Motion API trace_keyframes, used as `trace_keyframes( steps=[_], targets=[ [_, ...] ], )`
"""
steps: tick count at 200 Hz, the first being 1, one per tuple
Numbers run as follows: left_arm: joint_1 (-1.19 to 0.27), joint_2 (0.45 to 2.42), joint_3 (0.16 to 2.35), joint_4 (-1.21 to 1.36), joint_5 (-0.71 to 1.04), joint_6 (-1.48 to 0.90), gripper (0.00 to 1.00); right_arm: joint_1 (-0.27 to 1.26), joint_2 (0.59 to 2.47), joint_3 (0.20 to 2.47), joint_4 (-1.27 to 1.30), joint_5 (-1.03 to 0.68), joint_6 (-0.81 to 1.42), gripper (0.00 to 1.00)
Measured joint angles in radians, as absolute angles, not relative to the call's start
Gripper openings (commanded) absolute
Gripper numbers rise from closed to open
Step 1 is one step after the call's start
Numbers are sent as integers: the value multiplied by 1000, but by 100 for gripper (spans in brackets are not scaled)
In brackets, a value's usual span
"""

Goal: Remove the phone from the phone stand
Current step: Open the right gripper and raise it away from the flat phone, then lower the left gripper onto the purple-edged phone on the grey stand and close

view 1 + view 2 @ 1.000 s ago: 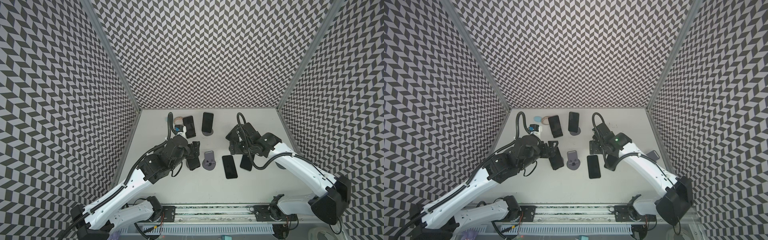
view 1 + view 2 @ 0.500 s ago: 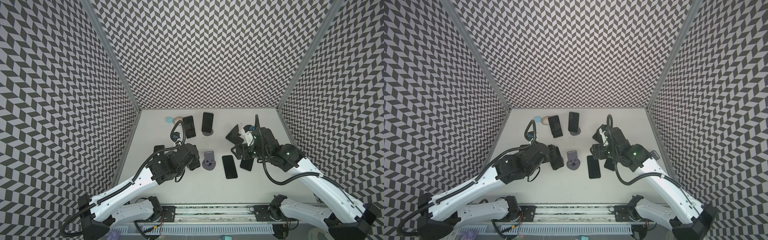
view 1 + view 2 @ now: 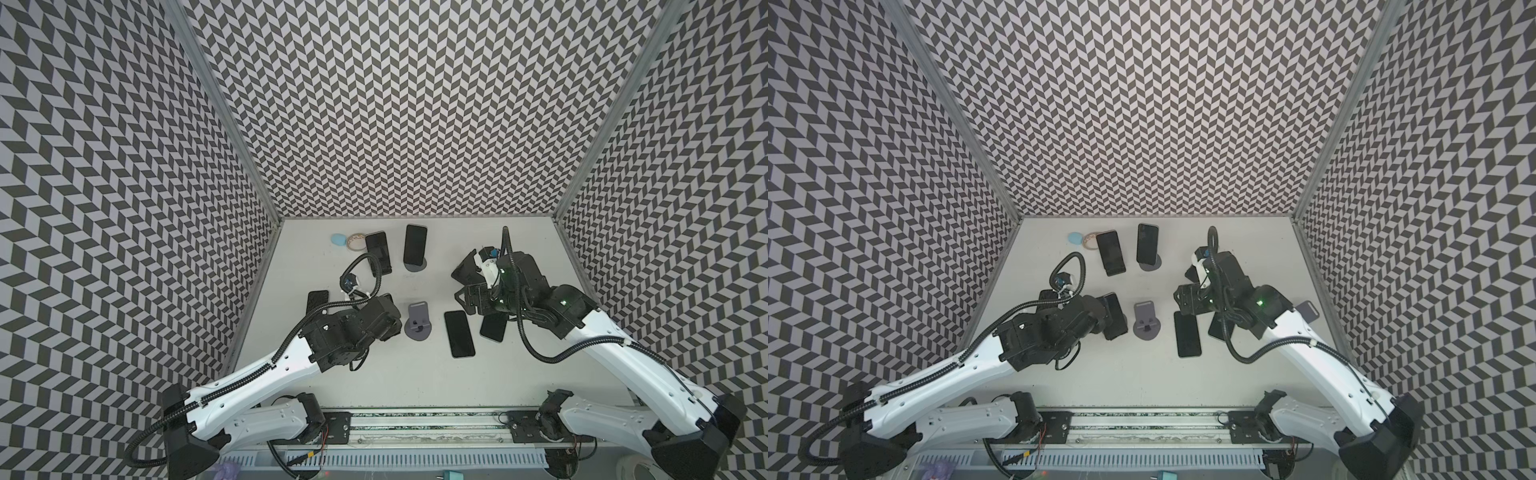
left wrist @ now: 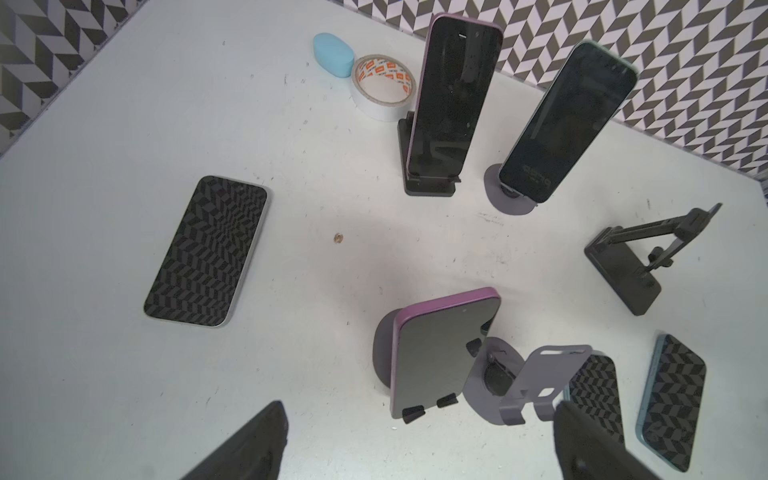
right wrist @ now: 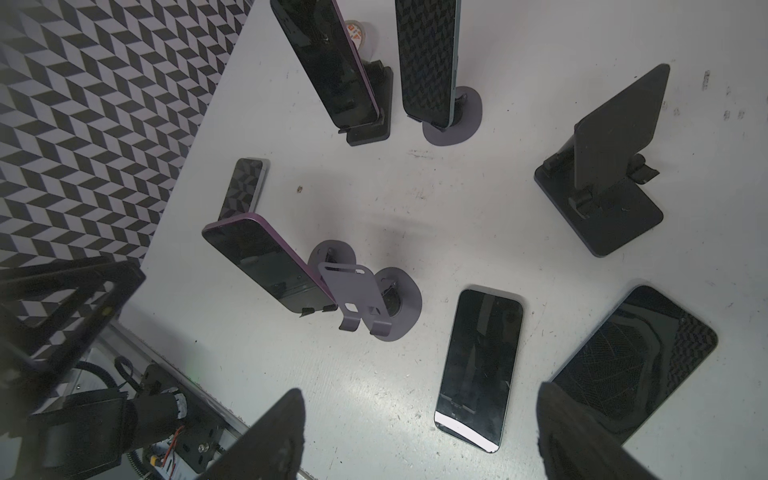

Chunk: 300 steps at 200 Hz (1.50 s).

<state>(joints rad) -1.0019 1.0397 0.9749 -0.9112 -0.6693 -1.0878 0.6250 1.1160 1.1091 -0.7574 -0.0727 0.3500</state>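
A purple-edged phone (image 4: pixel 440 353) leans on a round grey phone stand (image 4: pixel 380 353), also visible in a top view (image 3: pixel 1115 313). My left gripper (image 4: pixel 415 457) stands wide open just in front of it, with nothing between its fingers (image 4: pixel 253 444). Two more phones rest on stands at the back: one (image 3: pixel 378 251) on a black stand, one (image 3: pixel 415 245) on a grey stand. My right gripper (image 5: pixel 419 449) is open and empty, hovering above a flat phone (image 5: pixel 478 365); in a top view it is right of centre (image 3: pixel 463 286).
An empty grey stand (image 3: pixel 419 322) sits beside the purple phone. Flat phones lie at the left (image 3: pixel 318 301) and in the middle (image 3: pixel 459 338), one under the right arm (image 3: pixel 493 328). An empty black stand (image 4: pixel 623 266), a tape roll (image 4: pixel 382 85) and a blue case (image 4: pixel 332 54) stand farther back.
My left gripper has opened wide and drawn back toward the front, away from the purple phone, which stays on its stand. The right arm has lifted and pulled back to the right.
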Motion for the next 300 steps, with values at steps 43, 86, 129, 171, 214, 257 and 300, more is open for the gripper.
trace_keyframes(
  steps=[43, 86, 129, 171, 214, 257, 300],
  targets=[
    [-1002, 999, 941, -942, -669, -1124, 100, 625, 1116, 1084, -714, -92, 374, 85],
    [-1002, 993, 936, -949, -669, -1143, 100, 625, 1116, 1070, -700, -108, 393, 85],
    [-1002, 992, 896, -940, -669, -1146, 100, 625, 1114, 1070, -702, -107, 401, 85],
    [-1002, 993, 877, -934, -665, -1147, 100, 625, 1101, 1070, -702, -108, 411, 85],
    [-1002, 994, 850, -914, -658, -1162, 100, 625, 1100, 1070, -702, -114, 411, 85],
    [-1002, 1002, 832, -897, -656, -1173, 100, 625, 1089, 1070, -702, -131, 412, 84],
    [-1002, 1003, 832, -883, -640, -1182, 100, 625, 1042, 1043, -692, -167, 413, 84]
  ],
)
